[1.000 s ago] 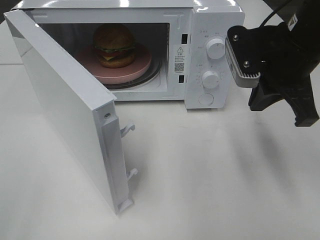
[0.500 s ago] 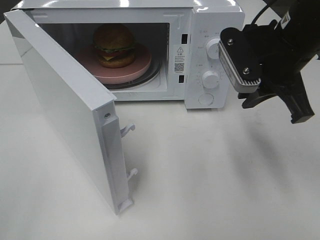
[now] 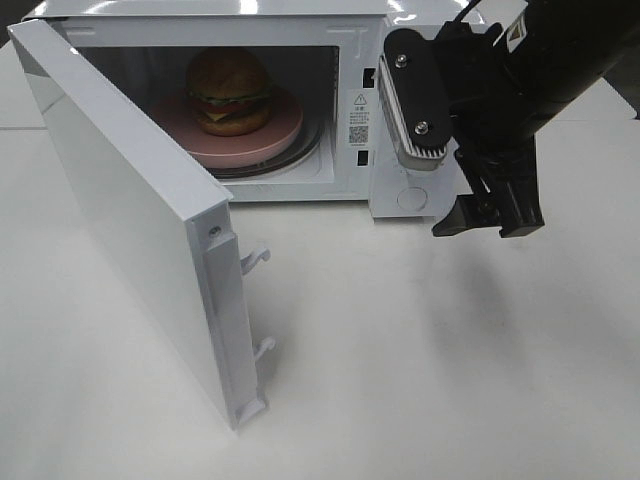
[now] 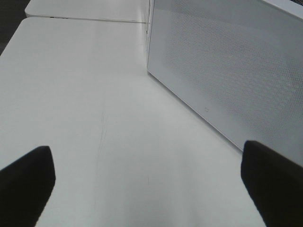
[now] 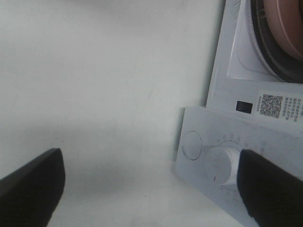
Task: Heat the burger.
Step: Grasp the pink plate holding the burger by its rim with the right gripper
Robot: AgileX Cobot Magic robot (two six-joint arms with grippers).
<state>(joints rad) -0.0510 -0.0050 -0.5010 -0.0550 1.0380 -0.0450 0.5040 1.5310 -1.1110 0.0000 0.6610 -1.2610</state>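
Observation:
The burger [image 3: 228, 90] sits on a round pink plate [image 3: 270, 135] inside the white microwave [image 3: 360, 40], whose door [image 3: 120, 210] stands wide open to the left. My right gripper [image 3: 488, 215] hangs in front of the control panel, fingers pointing down at the table, open and empty. In the right wrist view the right gripper [image 5: 150, 189] spreads its dark fingertips [image 5: 31, 184] wide, with a white knob [image 5: 222, 165] and a round button [image 5: 191, 144] between them. My left gripper [image 4: 149, 189] is open and empty over the table beside the perforated door panel [image 4: 227, 71]; the exterior view does not show it.
The right arm's grey-ribbed block [image 3: 418, 85] covers the panel's knobs in the exterior view. Two latch hooks [image 3: 255, 258] stick out from the door's free edge. The white table [image 3: 420, 380] spreads in front of the microwave.
The right arm has swung left from beside the microwave to in front of its control panel, tipping its fingers downward. Its jaws have stayed open. The burger, plate and door have not moved.

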